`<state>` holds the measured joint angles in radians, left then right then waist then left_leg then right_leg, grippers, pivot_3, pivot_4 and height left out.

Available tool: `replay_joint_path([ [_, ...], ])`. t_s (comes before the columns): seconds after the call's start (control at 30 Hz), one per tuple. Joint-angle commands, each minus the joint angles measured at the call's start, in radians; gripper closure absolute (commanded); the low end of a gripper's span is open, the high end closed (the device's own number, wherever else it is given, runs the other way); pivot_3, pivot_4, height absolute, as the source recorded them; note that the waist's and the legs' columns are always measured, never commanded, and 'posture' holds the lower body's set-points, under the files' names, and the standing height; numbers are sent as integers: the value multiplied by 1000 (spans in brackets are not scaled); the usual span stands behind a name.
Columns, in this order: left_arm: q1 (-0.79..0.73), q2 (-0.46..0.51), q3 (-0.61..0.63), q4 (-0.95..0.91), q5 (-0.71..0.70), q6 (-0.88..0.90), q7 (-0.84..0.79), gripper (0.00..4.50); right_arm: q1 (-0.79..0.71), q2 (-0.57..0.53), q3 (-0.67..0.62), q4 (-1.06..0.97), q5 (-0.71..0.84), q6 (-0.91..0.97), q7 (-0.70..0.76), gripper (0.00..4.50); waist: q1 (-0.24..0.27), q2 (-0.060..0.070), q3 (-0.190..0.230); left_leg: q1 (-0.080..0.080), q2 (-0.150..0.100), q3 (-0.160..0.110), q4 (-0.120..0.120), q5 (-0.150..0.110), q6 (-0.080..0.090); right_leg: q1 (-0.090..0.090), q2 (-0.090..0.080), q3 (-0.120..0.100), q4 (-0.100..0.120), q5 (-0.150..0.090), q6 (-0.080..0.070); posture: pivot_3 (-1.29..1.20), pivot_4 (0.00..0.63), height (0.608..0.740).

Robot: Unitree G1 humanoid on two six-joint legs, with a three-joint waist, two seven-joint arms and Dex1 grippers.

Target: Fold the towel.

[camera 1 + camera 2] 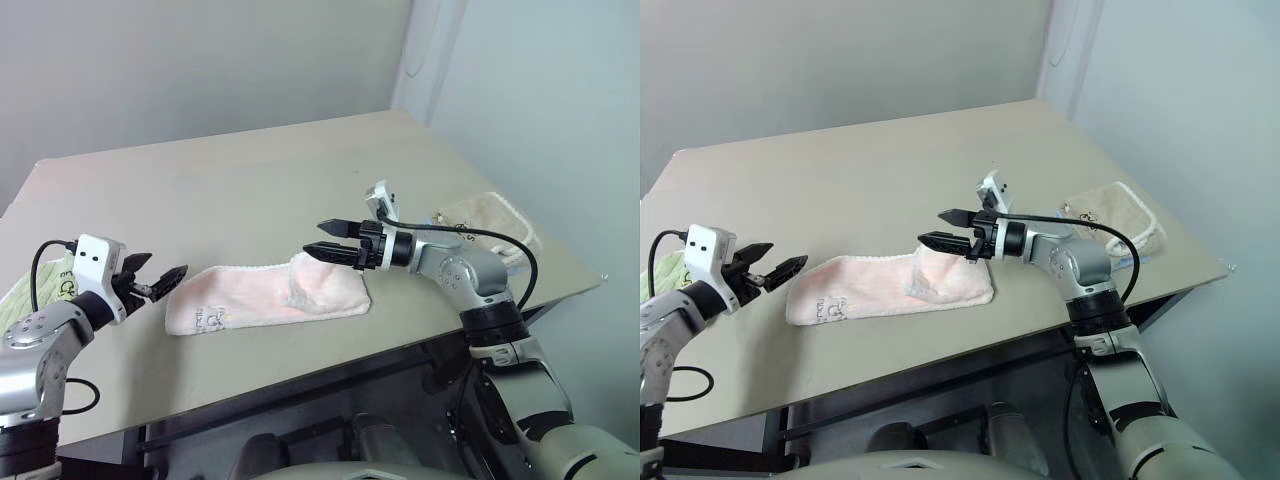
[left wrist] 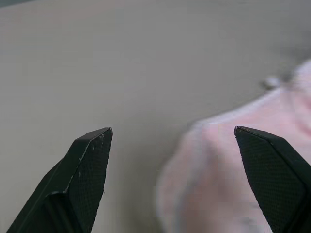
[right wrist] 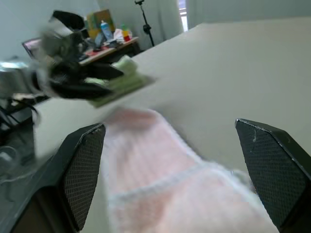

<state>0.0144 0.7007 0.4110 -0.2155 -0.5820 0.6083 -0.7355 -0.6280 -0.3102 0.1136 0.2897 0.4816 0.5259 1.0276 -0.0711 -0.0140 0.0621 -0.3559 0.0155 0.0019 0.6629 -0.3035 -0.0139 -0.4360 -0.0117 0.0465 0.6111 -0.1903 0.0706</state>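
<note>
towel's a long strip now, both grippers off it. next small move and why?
Probably bring the left gripper onto the towel's near end beside it and pinch that end. Both grippers stand open and hold nothing; the right gripper hovers above the far end. The towel lies as a long band on the table, so an end-to-end fold looks due.

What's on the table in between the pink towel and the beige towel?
Just bare table surface between the pink towel and the beige towel; the right arm hangs over that stretch. The head camera views show this.
</note>
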Motion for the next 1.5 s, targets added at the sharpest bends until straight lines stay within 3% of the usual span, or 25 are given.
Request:
replay_joint_path([
  [0.03, -93, 4, -38, -129, -95, 53, -13, 266, -28, -2, 2, 51, -12, -12, 51, 36, 5, 0, 0, 0, 0, 0, 0, 0, 0, 0, 0, 0, 0, 0, 0, 0, 0, 740],
  [0.13, -178, -14, -156, -116, -79, 47, -54, 853, -33, -13, -25, 55, 31, 51, 94, 0, 2, 0, 0, 1, -1, 0, 2, 0, 0, 3, 0, 0, 0, 0, 0, 0, 0, 740],
  [0.43, -406, -134, -505, 154, 146, -123, -166, 4144, -19, -38, -24, 101, -24, 43, 81, 3182, -1, 0, 0, 3, -2, -1, 2, 0, 0, 4, 2, 1, 1, 0, 0, 0, 0, 740],
  [0.47, -429, -158, -532, 209, 183, -159, -162, 4470, -15, -26, -15, 125, -47, 21, 61, 3546, -3, 0, 0, 3, -2, 0, 2, 0, 0, 4, 2, 2, 1, 0, 0, 0, 0, 740],
  [0.5, -446, -179, -554, 249, 203, -178, -168, 4500, -12, -11, -8, 149, -67, 5, 38, 3935, -2, 1, 0, 3, -2, 0, 2, 0, 0, 4, 2, 2, 1, 0, 0, 0, 0, 740],
  [0.57, -459, -209, -589, 299, 220, -198, -201, 4500, -9, 18, 7, 192, -107, -27, 3, 4478, -3, 1, 0, 3, -2, 0, 2, 0, 0, 4, 2, 2, 1, 0, 0, 0, 0, 740],
  [0.83, -422, -272, -699, 595, 364, -341, -263, 4500, 9, 110, 94, 421, -299, -197, -119, 4478, 0, -2, -4, 3, -2, 0, 3, 0, 0, 4, 1, 3, 2, 0, 0, 0, 0, 740],
  [0.9, -424, -286, -689, 637, 374, -361, -260, 4500, 15, 109, 109, 440, -328, -228, -121, 4478, 0, -3, -8, 10, -2, 0, 3, 0, 0, 10, 1, 3, 1, 0, 0, 0, 0, 740],
  [1.07, -435, -307, -649, 646, 346, -359, -282, 4500, 5, 106, 91, 454, -334, -242, -105, 4478, -3, -2, -10, 29, -2, -5, 3, 0, 0, 30, 1, 2, -2, -1, 0, 0, 0, 740],
  [1.2, -429, -302, -620, 587, 312, -311, -300, 4333, -13, 106, 62, 431, -301, -211, -69, 4497, -5, -1, -10, 32, -2, -7, 1, 0, -1, 32, 1, 2, -2, -1, 0, 0, 0, 740],
  [1.3, -438, -293, -547, 539, 266, -266, -278, 3552, -26, 107, 25, 397, -258, -168, -42, 3841, -4, -1, -9, 28, -2, -6, -1, 0, 0, 28, 1, 2, -2, -1, 0, 0, 0, 740],
  [1.5, -354, -157, -353, 243, 109, -54, -238, 1514, -31, 79, -31, 218, -152, -32, 25, 1801, -7, 1, -7, 13, -2, -6, 0, 0, 0, 10, 2, 4, 5, -1, 0, 0, 0, 740],
])
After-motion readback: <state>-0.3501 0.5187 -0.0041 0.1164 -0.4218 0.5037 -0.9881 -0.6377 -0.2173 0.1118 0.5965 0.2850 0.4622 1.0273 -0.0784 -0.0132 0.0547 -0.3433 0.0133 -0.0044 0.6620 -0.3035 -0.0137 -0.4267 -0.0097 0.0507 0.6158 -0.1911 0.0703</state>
